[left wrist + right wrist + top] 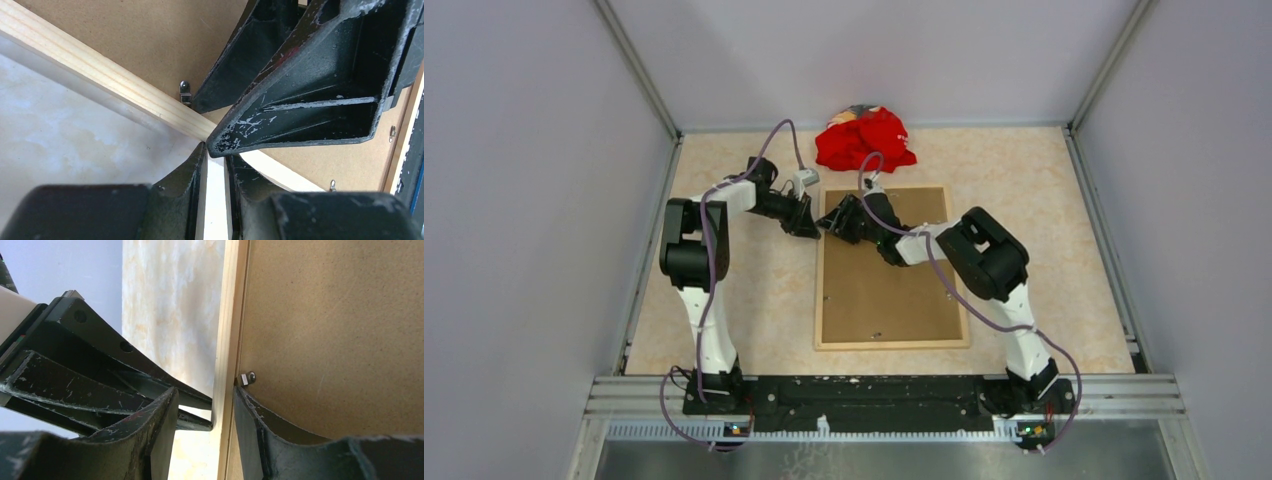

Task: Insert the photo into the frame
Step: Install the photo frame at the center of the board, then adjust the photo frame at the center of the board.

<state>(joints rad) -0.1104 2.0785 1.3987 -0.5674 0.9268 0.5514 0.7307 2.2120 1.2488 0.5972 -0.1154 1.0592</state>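
Frame lies flat, back side up, mid table, between the two arms, w/ its near rail parallel to the table's near edge. Brown backing board sits inside the light-wood rails and fills the opening.

Further back, both hands meet at the frame's left rail, toward its far end.

L hand comes in from outside the frame, over bare table. It's narrow: only a slim slit between its fingers, w/ a pale surface showing thru. Both tips sit right against the rail's outer face, not around it, and nothing visible is held.

R hand reaches across the board from the right. It's moderately open and straddles the rail. One of its fingers is outside, over the table, w/ a strip of table showing between it & the wood. The other is on the board side, close against the rail's inner edge, so the rail isn't clamped. A small metal turn clip sits on the board at that inner edge, just beside the inner finger. The R outer fingertip is right next to the L tips; can't tell if they touch.

Farthest back, a crumpled red cloth w/ a bit of grey on top lies at the table's far edge. It's near the frame's far rail w/ a small gap between.
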